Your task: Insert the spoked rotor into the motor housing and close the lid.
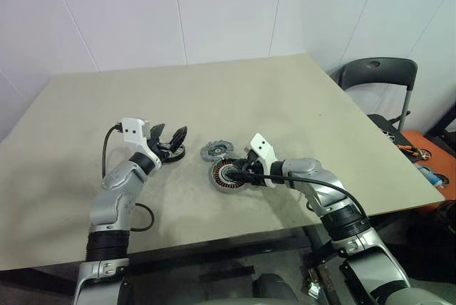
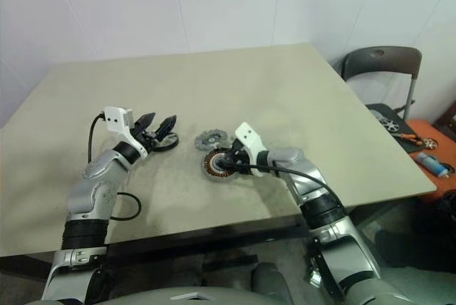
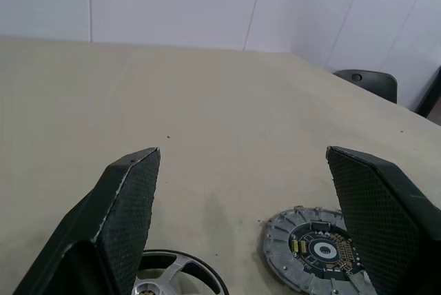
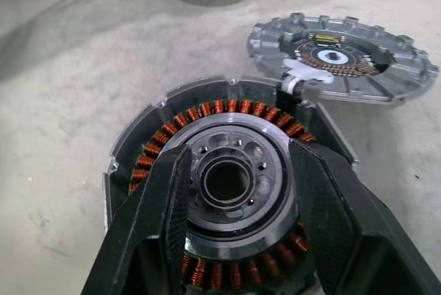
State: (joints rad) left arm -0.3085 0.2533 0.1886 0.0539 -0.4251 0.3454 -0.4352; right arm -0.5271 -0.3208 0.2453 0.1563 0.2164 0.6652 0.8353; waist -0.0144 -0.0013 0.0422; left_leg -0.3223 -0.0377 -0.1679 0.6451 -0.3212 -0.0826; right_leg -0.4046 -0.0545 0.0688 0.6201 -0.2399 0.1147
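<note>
Sitting over the motor housing (image 4: 227,191), the right end effector (image 4: 238,240) is half open around its silver middle; the left end effector (image 1: 169,139), wide open and holding nothing, hovers over the spoked rotor (image 3: 176,278), with the lid (image 1: 216,151) at 12 o'clock from the housing.

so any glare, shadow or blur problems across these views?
Left eye view: even, soft light, no glare on the table. Right wrist view: motor housing windings sharp, the lid crisp behind it; the near fingers look soft, and a soft shadow darkens the table beyond. Left wrist view: lid readable, spoked rotor cut off at the frame edge, faint shadow near it.
</note>
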